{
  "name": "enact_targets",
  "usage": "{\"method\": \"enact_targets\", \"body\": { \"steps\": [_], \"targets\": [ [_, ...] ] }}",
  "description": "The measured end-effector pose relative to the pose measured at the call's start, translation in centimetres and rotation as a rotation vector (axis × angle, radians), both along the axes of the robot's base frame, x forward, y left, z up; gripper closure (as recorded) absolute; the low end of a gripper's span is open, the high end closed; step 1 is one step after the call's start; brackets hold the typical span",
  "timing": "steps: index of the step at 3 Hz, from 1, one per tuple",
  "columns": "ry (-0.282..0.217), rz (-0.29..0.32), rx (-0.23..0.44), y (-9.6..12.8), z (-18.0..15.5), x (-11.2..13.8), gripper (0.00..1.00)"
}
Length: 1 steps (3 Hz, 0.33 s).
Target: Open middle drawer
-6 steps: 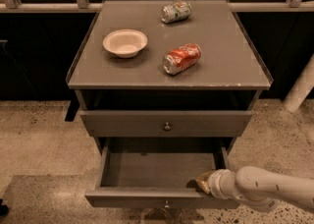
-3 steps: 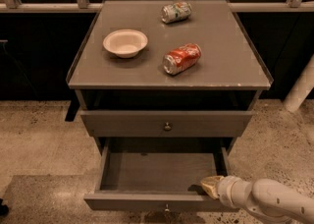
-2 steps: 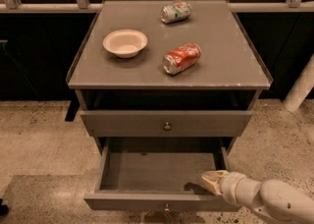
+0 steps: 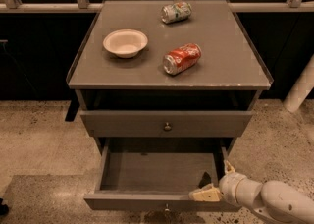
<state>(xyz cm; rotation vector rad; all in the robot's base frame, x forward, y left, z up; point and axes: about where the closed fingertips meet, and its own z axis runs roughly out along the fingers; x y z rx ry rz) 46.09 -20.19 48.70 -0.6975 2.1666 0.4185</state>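
Below the tabletop (image 4: 230, 46), the middle drawer (image 4: 157, 171) is sitting pulled well out.
At its front right corner the hand (image 4: 215, 182) is resting, fingers seemingly apart; any further pulling should be running straight outward, level.

Behind the gripper (image 4: 217, 181) at the middle drawer's (image 4: 137, 201) front right corner, the arm (image 4: 284, 203) runs off the lower-right edge.

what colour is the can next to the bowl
Red can, silver end, in the camera view. The gripper is at the front right corner of the open drawer.
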Motion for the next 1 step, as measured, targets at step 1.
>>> {"method": "enact_targets", "body": {
  "steps": [1],
  "targets": [
    [0.0,0.0,0.0,0.0,0.0,0.0,0.0]
  ]
}}
